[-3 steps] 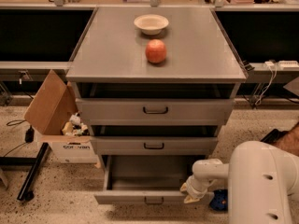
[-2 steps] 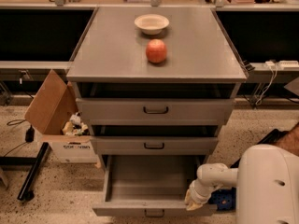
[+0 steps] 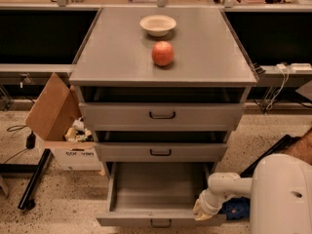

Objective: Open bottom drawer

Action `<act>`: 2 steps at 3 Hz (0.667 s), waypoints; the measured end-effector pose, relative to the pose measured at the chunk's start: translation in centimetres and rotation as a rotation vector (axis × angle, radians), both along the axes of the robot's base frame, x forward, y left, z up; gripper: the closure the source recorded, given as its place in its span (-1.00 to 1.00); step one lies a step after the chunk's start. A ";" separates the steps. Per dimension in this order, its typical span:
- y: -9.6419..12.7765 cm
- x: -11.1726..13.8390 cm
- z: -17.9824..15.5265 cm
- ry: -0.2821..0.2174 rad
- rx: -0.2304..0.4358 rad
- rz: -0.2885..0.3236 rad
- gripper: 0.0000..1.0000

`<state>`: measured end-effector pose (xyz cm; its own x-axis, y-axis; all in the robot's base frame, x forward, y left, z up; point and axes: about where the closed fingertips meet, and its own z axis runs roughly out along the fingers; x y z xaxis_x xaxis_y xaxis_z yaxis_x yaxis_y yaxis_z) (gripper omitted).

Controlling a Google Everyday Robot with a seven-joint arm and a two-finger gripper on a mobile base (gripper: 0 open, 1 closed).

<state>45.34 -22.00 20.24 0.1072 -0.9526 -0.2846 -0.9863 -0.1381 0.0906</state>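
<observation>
The grey cabinet has three drawers. The bottom drawer (image 3: 156, 186) is pulled well out and shows a plain grey tray with nothing in it; its dark loop handle (image 3: 161, 224) sits at the lower frame edge. The middle drawer (image 3: 161, 151) and top drawer (image 3: 162, 115) are pushed in. My gripper (image 3: 201, 211) is at the end of the white arm, at the right front corner of the bottom drawer, against its front panel.
On the cabinet top (image 3: 112, 52) stand a red apple (image 3: 163, 53) and a white bowl (image 3: 157, 25). An open cardboard box (image 3: 63, 130) stands on the floor at the left. A dark stand leg (image 3: 34, 179) lies at the far left. Cables (image 3: 273, 91) hang at the right.
The bottom drawer has slid further out toward me. My gripper has moved back with its right front corner.
</observation>
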 end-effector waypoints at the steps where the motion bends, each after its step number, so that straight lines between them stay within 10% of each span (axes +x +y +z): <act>1: 0.0 0.0 0.2 0.002 0.003 -0.002 0.00; 2: -0.1 0.2 0.1 0.008 0.013 -0.010 -0.62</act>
